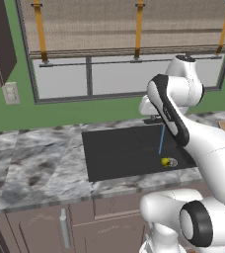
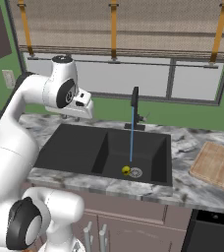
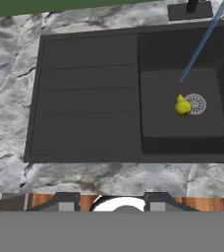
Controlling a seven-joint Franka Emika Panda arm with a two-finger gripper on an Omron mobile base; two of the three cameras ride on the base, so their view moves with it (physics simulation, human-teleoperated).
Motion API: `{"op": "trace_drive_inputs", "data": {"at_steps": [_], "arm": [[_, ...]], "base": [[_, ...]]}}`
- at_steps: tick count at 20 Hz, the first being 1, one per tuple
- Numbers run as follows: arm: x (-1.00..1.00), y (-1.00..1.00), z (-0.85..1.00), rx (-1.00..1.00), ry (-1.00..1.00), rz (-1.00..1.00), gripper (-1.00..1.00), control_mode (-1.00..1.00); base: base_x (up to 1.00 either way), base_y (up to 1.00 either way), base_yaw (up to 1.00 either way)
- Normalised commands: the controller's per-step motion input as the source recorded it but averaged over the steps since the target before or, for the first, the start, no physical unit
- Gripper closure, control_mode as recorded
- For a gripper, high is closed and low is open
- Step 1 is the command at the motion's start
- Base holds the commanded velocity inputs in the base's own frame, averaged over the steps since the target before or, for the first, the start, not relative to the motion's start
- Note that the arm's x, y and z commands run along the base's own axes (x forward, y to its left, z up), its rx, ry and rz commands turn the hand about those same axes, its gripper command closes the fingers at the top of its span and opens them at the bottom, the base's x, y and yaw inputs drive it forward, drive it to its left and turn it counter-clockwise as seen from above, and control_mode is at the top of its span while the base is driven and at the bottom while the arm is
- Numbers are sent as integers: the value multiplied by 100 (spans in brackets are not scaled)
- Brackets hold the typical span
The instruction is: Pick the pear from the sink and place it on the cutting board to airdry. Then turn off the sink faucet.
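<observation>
Arm bent high, pincer raised, pointing down; jaws apparently near closed, empty.

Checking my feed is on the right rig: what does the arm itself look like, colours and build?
A glossy white arm of rounded, tube-like segments, with dark grey to black rings and caps at the joints and a black band along one link. No loose cables or markings show.

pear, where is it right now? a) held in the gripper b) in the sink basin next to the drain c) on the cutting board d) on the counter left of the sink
b: the pear lies on the floor of the sink just beside the round silver drain, while the cutting board on the counter to the right carries nothing.
</observation>
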Motion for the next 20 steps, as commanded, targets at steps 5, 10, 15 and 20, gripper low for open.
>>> {"op": "trace_drive_inputs", "data": {"at_steps": [5, 10, 15, 20], "arm": [[-2, 9, 0, -5, -1, 0, -100, -100], [-3, 0, -6, 0, 0, 0, -100, -100], [-4, -14, -26, 0, 2, 0, -100, -100], [0, -29, -23, 0, 1, 0, -100, -100]], "base": [[0, 0, 0], [0, 0, 0], [0, 0, 0], [0, 0, 0]]}}
